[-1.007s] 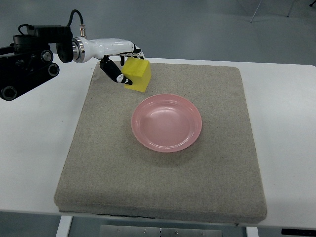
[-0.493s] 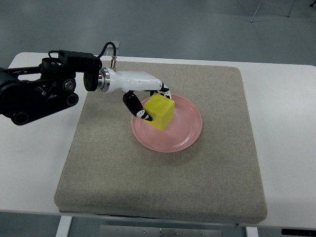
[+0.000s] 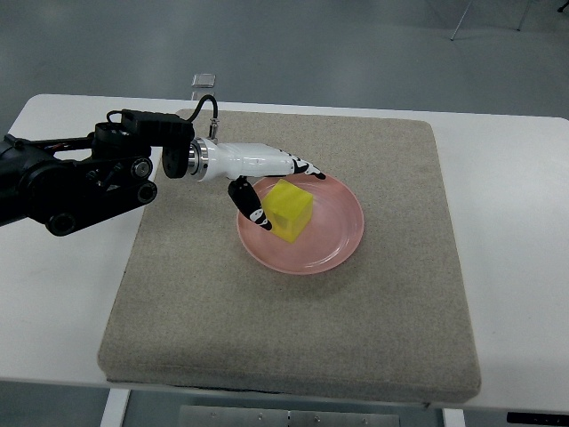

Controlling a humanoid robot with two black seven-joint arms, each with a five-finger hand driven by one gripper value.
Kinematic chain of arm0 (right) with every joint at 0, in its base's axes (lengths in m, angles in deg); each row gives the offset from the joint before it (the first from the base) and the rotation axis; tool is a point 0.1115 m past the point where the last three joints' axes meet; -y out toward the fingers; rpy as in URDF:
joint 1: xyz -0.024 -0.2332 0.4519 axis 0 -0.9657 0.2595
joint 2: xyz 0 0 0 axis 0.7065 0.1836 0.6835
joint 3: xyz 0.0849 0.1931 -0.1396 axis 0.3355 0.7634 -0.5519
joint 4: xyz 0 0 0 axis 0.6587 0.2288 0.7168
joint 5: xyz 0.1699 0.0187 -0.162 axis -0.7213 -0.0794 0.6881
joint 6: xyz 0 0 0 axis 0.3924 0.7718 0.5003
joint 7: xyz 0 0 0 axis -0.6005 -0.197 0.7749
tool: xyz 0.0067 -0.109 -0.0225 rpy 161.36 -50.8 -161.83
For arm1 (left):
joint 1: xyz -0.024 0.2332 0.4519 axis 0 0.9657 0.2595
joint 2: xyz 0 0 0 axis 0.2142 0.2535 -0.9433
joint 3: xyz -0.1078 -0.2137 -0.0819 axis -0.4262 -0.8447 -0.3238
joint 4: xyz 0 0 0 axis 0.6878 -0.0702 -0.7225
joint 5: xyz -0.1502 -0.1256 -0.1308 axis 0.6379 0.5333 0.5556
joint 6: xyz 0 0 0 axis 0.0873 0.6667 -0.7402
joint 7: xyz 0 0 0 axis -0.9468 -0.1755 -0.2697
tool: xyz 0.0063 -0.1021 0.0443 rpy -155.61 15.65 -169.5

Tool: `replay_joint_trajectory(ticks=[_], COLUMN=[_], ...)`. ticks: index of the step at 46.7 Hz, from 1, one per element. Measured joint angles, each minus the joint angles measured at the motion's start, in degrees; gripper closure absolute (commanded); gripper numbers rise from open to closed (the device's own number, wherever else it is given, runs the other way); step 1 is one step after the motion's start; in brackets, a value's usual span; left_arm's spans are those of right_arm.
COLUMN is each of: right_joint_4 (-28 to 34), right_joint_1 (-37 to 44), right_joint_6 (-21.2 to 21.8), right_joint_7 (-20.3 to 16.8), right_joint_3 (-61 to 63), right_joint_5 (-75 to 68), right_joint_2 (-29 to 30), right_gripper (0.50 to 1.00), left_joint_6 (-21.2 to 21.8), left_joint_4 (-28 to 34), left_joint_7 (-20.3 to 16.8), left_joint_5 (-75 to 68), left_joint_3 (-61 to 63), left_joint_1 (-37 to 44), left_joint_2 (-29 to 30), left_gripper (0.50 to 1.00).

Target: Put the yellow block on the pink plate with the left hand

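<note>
The yellow block (image 3: 290, 212) sits in the left part of the pink plate (image 3: 342, 247), which lies on the grey mat (image 3: 293, 338). My left hand (image 3: 292, 197) reaches in from the left and hovers at the block. Its fingers (image 3: 304, 169) are stretched out just behind the block's top edge. The thumb (image 3: 252, 208) hangs down at the block's left side, close to it. The hand looks open around the block, not gripping it. The right arm is out of view.
The grey mat covers most of the white table (image 3: 516, 222). The black left forearm (image 3: 71, 182) lies over the table's left side. A small grey object (image 3: 204, 80) sits at the table's far edge.
The left hand carried the block from the mat's far left down to the plate. Its fingers have now opened away from the block, which rests lower in the plate.
</note>
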Motion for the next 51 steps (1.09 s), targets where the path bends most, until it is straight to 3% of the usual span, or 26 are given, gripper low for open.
replay_joint_trajectory(ticks=[9, 24, 37, 51], right_joint_4=[0.0, 0.0, 0.0, 0.0], right_joint_1=[0.0, 0.0, 0.0, 0.0], right_joint_6=[0.0, 0.0, 0.0, 0.0], right_joint_7=[0.0, 0.0, 0.0, 0.0], right_joint_3=[0.0, 0.0, 0.0, 0.0], right_joint_5=[0.0, 0.0, 0.0, 0.0], right_joint_2=[0.0, 0.0, 0.0, 0.0], right_gripper=[0.576, 0.576, 0.576, 0.576], left_joint_6=[-0.2, -0.9, -0.8, -0.8], left_joint_4=[-0.5, 0.2, 12.0, 14.8], left_joint_7=[0.1, 0.0, 0.1, 0.1], left_joint_5=[3.0, 22.8, 38.3, 53.0], left_joint_3=[-1.2, -5.7, -8.3, -9.0], left_joint_1=[-0.3, -1.1, 2.3, 5.6], left_joint_2=[0.5, 5.8, 6.4, 6.9], left_gripper=[0.506, 0.504, 0.504, 0.504])
